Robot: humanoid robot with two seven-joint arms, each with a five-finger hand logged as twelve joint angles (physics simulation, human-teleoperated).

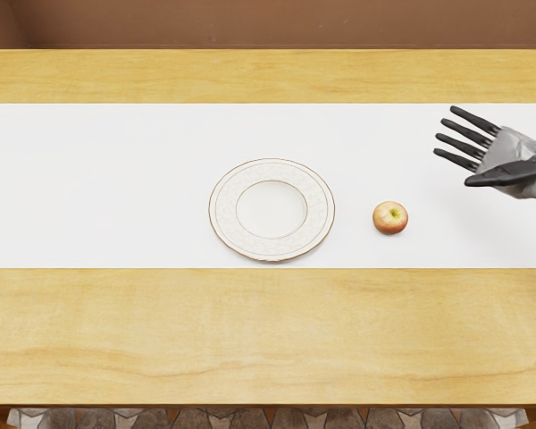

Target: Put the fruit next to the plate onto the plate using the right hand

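Red-yellow, the apple (390,217) is set right of the plate (272,210), apart; the right hand (487,154) is held spread, gripping nothing.

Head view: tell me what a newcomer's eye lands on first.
The round white gold-rimmed plate sits mid-table on the white runner, nothing on it. A small red-and-yellow apple lies just to its right, apart from it. The dark grey right hand hovers at the right edge, spread open, holding nothing.

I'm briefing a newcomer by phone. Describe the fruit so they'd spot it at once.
A white runner crosses the wooden table. On it, right of the plate, sits the apple. It is small, round and red-yellow, the only fruit there.
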